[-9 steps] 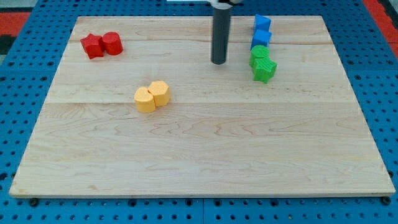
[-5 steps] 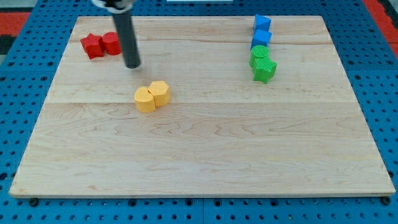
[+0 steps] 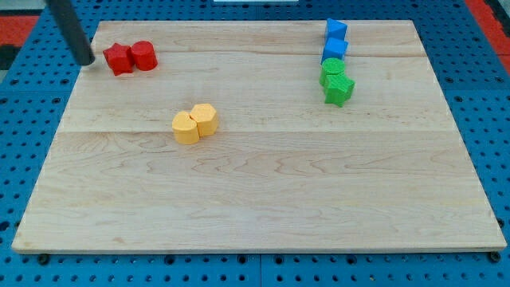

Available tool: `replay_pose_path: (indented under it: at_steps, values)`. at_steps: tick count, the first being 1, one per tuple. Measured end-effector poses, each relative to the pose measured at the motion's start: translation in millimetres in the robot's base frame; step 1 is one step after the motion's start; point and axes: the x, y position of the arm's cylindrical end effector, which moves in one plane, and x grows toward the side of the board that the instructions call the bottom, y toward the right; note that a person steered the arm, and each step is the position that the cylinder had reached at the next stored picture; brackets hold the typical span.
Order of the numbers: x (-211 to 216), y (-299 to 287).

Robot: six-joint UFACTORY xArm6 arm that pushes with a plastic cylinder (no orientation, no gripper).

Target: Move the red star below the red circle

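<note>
**Rod tip at the board's upper left edge, just left of the red star**

Carrying no gripper, the arm ends in a dark rod, so nothing is grasped or clenched; my tip (image 3: 83,60) sits at the left edge of the board near the view's top, just to the view's left of the red star and apart from it.

A pale wooden board (image 3: 263,199) fills most of the view and lies on a blue pegboard surface (image 3: 16,159) dotted with holes.

Blocks sit in pairs. Near the board's top left corner, the red star (image 3: 119,59) touches the red circle (image 3: 144,55), the star on the view's left and very slightly lower. The star is beside the circle, not below it.

Left of centre, two yellow blocks touch: one rounded yellow block (image 3: 186,127), lower and to the left, and a yellow hexagon-like block (image 3: 205,119).

At the top right, four blocks form a short column. From the top: a blue block (image 3: 336,30) with angled faces, a second blue block (image 3: 335,49), a green round block (image 3: 332,70), then a green star (image 3: 339,88). Neighbours in this column touch or nearly touch.
</note>
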Motion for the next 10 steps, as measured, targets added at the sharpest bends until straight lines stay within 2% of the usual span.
replay_pose_path:
  at_steps: [1, 2, 4, 5, 6, 7, 9, 10]
  values:
    - [-25.0, 38.3]
    - [-6.6, 56.1]
    - [22.8, 52.7]
    - [18.2, 5.9]
    - [37.8, -11.8]
    - [52.8, -0.2]
    - [56.1, 63.1]
    - [63.0, 59.5]
